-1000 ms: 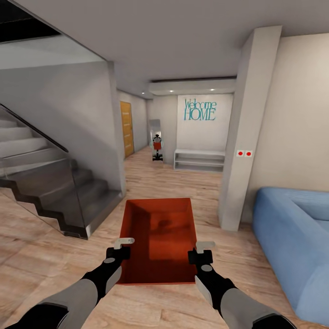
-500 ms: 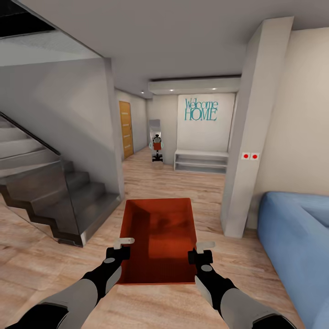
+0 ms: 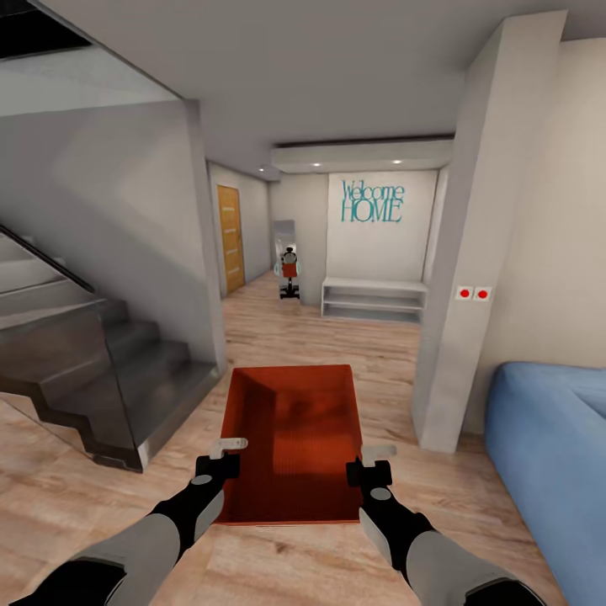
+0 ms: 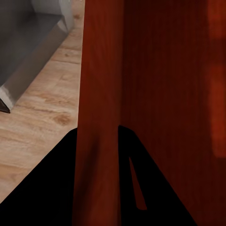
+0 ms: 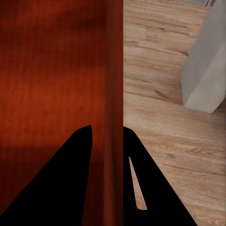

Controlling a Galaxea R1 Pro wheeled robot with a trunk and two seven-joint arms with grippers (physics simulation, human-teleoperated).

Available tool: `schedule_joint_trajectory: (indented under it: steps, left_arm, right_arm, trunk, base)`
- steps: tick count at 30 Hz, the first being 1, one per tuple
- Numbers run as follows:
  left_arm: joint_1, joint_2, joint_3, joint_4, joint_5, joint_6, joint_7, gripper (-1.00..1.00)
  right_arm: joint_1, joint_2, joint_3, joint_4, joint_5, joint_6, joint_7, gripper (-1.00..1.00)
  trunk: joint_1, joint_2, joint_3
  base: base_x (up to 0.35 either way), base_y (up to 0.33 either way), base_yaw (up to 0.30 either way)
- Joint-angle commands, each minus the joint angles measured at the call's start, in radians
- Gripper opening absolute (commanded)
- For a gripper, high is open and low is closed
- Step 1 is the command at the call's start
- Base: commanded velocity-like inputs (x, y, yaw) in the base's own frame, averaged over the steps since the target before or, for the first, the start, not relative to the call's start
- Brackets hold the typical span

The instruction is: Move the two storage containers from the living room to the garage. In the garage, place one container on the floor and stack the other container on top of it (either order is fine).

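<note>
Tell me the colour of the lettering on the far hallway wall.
Teal, on the "Welcome HOME" wall lettering; clearest in the head view.

text: "Welcome HOME" [image 3: 371, 201] | colour: teal | on: white far wall [image 3: 379, 252], above the low shelf [image 3: 373, 298]

Grey forearms, black wrists, grey joint discs, pale flat jaws

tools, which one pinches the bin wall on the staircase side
The left tool. It clamps the storage container by the wall facing the grey staircase; the right tool clamps the opposite wall, on the side of the blue sofa and white pillar.
</note>
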State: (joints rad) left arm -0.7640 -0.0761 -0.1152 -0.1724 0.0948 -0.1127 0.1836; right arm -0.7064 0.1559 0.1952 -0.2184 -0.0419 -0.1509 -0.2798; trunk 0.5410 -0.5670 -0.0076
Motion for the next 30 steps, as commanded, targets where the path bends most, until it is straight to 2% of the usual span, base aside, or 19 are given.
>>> schedule_joint_trajectory:
  steps: [1,30]
  left_arm:
    - [-0.001,0.021,0.058,-0.003,0.022,-0.028,0.086,-1.0]
    - [-0.001,0.021,0.058,-0.003,0.022,-0.028,0.087,-1.0]
  right_arm:
    - [0.0,-0.056,-0.043,0.004,-0.018,-0.007,-0.022,-1.0]
    - [0.0,-0.056,-0.043,0.004,-0.017,-0.003,-0.024,-1.0]
  trunk:
    - [0.001,-0.001,-0.001]
    - [0.001,-0.001,0.006]
  base:
    - [0.324,0.0,0.0]
    - [0.324,0.0,-0.014]
